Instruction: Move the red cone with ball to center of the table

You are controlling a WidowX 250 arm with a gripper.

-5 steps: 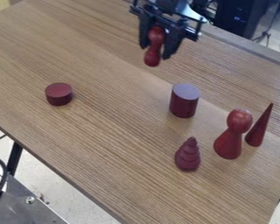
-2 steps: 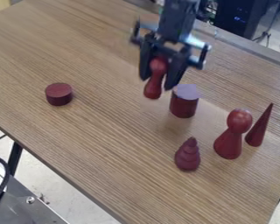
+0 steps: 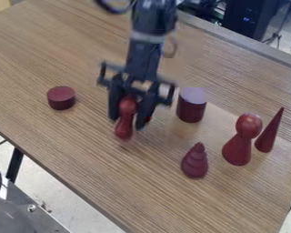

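Red cone, ball-topped [image 3: 125, 119], slim-waisted, glossy — pinched in the black hand [image 3: 129, 119]

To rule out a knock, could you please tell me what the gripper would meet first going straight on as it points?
Probably the tabletop, touched first by the lower end of the red piece in the gripper; any gap beneath is hard to judge.

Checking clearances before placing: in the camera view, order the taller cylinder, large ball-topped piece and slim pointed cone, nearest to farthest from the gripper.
1. Taller cylinder, right of the gripper in the picture.
2. Large ball-topped piece, farther right and lower.
3. Slim pointed cone, farthest right.
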